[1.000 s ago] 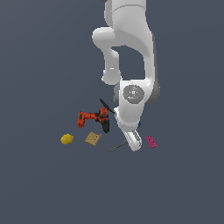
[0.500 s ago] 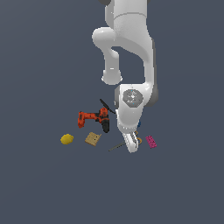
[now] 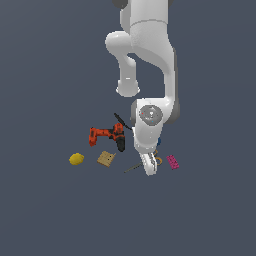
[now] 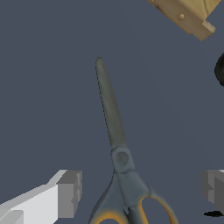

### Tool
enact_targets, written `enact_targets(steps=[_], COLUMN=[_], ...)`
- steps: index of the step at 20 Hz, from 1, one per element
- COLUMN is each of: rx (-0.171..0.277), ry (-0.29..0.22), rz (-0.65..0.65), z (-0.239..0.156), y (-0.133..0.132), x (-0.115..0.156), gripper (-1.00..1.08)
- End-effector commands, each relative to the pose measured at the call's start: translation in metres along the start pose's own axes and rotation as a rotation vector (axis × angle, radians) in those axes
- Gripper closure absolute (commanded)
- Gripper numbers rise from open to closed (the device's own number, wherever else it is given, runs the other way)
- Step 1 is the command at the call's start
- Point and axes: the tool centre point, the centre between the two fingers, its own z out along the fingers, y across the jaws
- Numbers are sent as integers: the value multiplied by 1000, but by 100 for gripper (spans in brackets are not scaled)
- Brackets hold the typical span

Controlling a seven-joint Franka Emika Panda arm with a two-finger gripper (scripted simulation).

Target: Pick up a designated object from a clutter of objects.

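Note:
The scissors (image 4: pixel 114 127) lie flat on the floor, with thin grey blades closed and orange-yellow loop handles. In the wrist view my open gripper (image 4: pixel 142 190) straddles them just past the pivot, one finger (image 4: pixel 70 192) on each side, both clear of the metal. In the exterior view the gripper (image 3: pixel 150 169) hangs low over the scissors (image 3: pixel 133 168); only the blade tip and a bit of orange handle show beside it. The clutter around them includes the orange-black drill (image 3: pixel 106 136), the tan block (image 3: pixel 106 158) and the pink brick (image 3: pixel 172 161).
A yellow lemon (image 3: pixel 76 159) lies at the exterior view's left. The black spatula (image 3: pixel 121 121) lies behind the drill. The tan block (image 4: pixel 188 13) and a dark object (image 4: pixel 220 70) sit beyond the blade tip in the wrist view. The blue ball is mostly hidden behind the arm.
The arm has come down and shifted slightly to the exterior view's left, bringing the gripper lower over the scissors. The objects have not moved.

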Motion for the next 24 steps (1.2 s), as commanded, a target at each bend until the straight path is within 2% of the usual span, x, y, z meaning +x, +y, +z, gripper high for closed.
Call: enact_targets(steps=[1,6,11,12,24], rx=[-1,-1,-1,-1,-1], ry=[0,0,0,0,1], rz=[1,3,3,3,6], z=[11,34,40,40,38], y=[1,1,1,1,1], x=[0,0,0,0,3], gripper=[-92,-92,-92,108,108])
